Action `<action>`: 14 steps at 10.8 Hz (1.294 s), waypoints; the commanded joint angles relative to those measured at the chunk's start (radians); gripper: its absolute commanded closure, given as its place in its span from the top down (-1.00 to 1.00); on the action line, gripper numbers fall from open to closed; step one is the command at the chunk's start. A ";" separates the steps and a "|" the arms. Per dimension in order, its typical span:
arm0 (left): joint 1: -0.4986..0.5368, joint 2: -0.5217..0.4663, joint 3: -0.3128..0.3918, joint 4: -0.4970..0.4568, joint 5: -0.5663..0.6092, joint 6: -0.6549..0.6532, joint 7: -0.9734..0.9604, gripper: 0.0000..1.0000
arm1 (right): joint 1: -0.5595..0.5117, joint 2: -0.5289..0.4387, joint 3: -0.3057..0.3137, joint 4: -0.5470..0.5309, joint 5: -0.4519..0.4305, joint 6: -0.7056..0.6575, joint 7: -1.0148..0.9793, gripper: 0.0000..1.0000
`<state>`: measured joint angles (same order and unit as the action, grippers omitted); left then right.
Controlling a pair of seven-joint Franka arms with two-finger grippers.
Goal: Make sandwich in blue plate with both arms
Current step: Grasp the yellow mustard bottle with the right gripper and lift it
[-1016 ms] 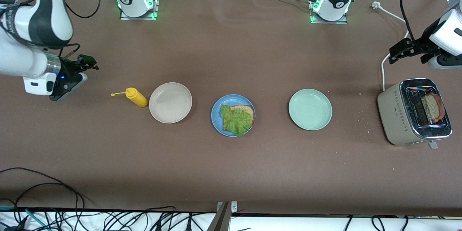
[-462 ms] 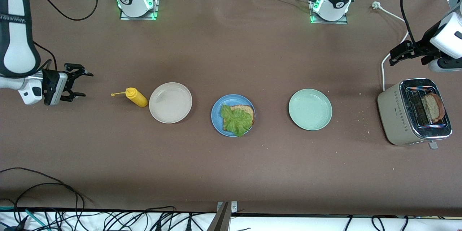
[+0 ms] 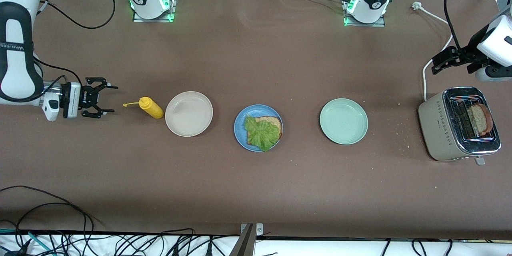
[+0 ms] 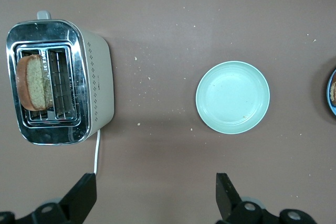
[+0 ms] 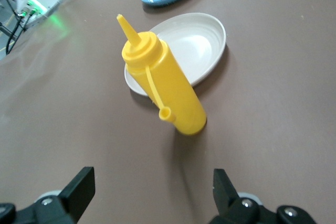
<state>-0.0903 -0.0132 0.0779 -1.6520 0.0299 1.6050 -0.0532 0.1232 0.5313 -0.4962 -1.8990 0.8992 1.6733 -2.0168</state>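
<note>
The blue plate [image 3: 239, 136] sits mid-table and holds one bread slice [image 3: 273, 121] with a green lettuce leaf [image 3: 262, 132] on top. A second bread slice [image 3: 479, 119] stands in the toaster's slot and also shows in the left wrist view [image 4: 31, 82]. My right gripper [image 3: 112, 99] is open and empty, low over the table, pointing at the yellow squeeze bottle [image 3: 151, 107]; the bottle stands just off its fingertips in the right wrist view [image 5: 168, 93]. My left gripper [image 3: 438, 61] is open and empty, up over the table beside the toaster [image 3: 444, 128].
A beige plate [image 3: 189, 113] lies between the bottle and the blue plate. A pale green plate [image 3: 343, 121] lies between the blue plate and the toaster. The toaster's white cable [image 3: 425, 76] runs under my left gripper.
My right arm has swung down and toward the yellow bottle, its open gripper now level with it and pointing at it. My left gripper has barely moved.
</note>
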 commanded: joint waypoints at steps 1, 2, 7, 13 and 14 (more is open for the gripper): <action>0.001 0.015 -0.004 0.032 0.028 -0.019 0.000 1.00 | -0.037 0.145 0.007 0.046 0.200 -0.116 -0.271 1.00; 0.001 0.015 -0.004 0.032 0.028 -0.019 0.001 1.00 | -0.037 0.186 0.010 0.050 0.252 -0.125 -0.342 1.00; 0.001 0.015 -0.006 0.034 0.028 -0.019 0.000 1.00 | -0.037 0.236 0.054 0.052 0.423 -0.239 -0.405 1.00; 0.004 0.015 -0.004 0.061 0.025 -0.019 0.003 1.00 | -0.039 0.321 0.090 0.118 0.457 -0.342 -0.445 0.76; 0.006 0.013 -0.004 0.061 0.019 -0.019 0.003 1.00 | -0.039 0.320 0.090 0.120 0.455 -0.343 -0.444 0.17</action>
<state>-0.0900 -0.0085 0.0779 -1.6275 0.0299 1.6052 -0.0532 0.0987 0.8195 -0.4096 -1.8278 1.3409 1.3667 -2.4509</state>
